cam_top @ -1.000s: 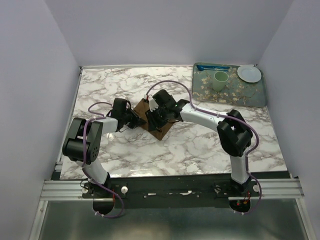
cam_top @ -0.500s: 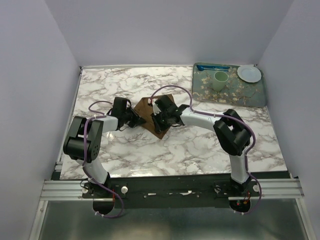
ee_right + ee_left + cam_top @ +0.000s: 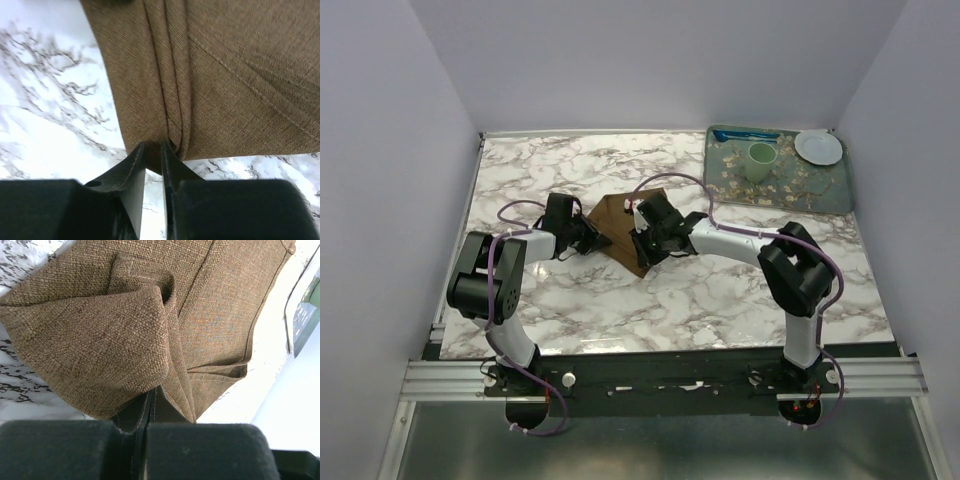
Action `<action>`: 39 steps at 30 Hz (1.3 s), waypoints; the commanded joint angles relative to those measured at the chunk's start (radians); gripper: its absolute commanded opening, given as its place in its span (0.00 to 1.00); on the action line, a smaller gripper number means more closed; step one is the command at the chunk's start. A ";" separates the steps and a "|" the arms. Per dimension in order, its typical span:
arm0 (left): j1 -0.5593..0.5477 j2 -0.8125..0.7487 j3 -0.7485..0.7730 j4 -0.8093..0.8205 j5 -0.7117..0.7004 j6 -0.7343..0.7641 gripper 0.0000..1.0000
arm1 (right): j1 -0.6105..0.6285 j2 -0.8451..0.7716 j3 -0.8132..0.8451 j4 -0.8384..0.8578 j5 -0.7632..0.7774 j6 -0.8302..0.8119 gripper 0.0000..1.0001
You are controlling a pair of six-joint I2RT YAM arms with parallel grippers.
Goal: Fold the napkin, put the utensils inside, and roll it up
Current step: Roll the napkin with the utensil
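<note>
At centre left of the overhead view the left gripper [image 3: 590,238] sits low over the marble table [image 3: 720,295], its jaws closed tight on the left corner of the napkin [image 3: 616,214]; its wrist view shows the brown weave puckered into a rounded fold, with creases running down into the closed slit between the dark fingers [image 3: 125,415]; the napkin lies on the table just left of the frame's centre, a brown, roughly diamond shape between the two grippers, one point toward the upper edge of the frame and one toward the lower; at its right side the right gripper [image 3: 646,248] stands at a narrow gap, and its wrist view shows a bundle of pleats at the cloth's edge just beyond the fingertips [image 3: 131,167], so it does not yet pinch the napkin; bare marble shows to the left of that edge; in the upper right of the overhead view, well apart from the cloth, a patterned green tray [image 3: 790,195] carries a pale green cup [image 3: 761,160], a white plate [image 3: 818,147] in its right corner and a bright blue utensil [image 3: 745,133] along its upper rim.
</note>
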 commanded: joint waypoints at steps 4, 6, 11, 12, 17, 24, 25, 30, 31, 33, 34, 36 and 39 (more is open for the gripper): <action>0.019 0.054 -0.014 -0.101 -0.070 0.051 0.01 | 0.003 0.092 0.032 -0.005 0.048 -0.021 0.23; 0.020 0.053 -0.011 -0.103 -0.069 0.057 0.01 | 0.013 0.073 0.067 -0.040 0.090 -0.031 0.22; 0.020 0.043 -0.014 -0.103 -0.067 0.059 0.01 | 0.021 -0.008 0.116 -0.051 0.062 -0.021 0.25; 0.020 0.043 -0.014 -0.103 -0.067 0.057 0.01 | 0.022 0.000 0.133 -0.048 0.017 -0.013 0.25; 0.019 0.039 -0.014 -0.103 -0.066 0.054 0.01 | 0.021 0.102 0.245 -0.014 -0.089 0.030 0.25; 0.019 0.030 -0.006 -0.124 -0.069 0.062 0.01 | 0.022 0.214 0.292 -0.005 -0.063 0.024 0.21; 0.019 0.030 -0.005 -0.123 -0.064 0.060 0.01 | 0.022 0.236 0.294 -0.005 -0.060 0.021 0.21; 0.019 0.024 0.001 -0.115 -0.049 0.063 0.01 | 0.022 0.273 0.273 -0.005 0.018 0.011 0.19; 0.019 0.011 0.003 -0.115 -0.044 0.065 0.01 | 0.022 0.283 0.274 -0.005 0.020 0.013 0.19; 0.023 -0.019 0.023 -0.114 -0.020 0.080 0.04 | 0.022 0.297 0.273 -0.008 0.017 0.016 0.18; 0.025 -0.032 0.030 -0.111 -0.006 0.086 0.09 | 0.021 0.297 0.268 -0.008 0.014 0.019 0.18; 0.040 -0.064 0.061 -0.126 0.023 0.106 0.15 | 0.022 0.293 0.262 -0.009 0.008 0.042 0.17; 0.078 -0.122 0.096 -0.156 0.038 0.126 0.29 | 0.022 0.283 0.259 -0.009 -0.030 0.056 0.17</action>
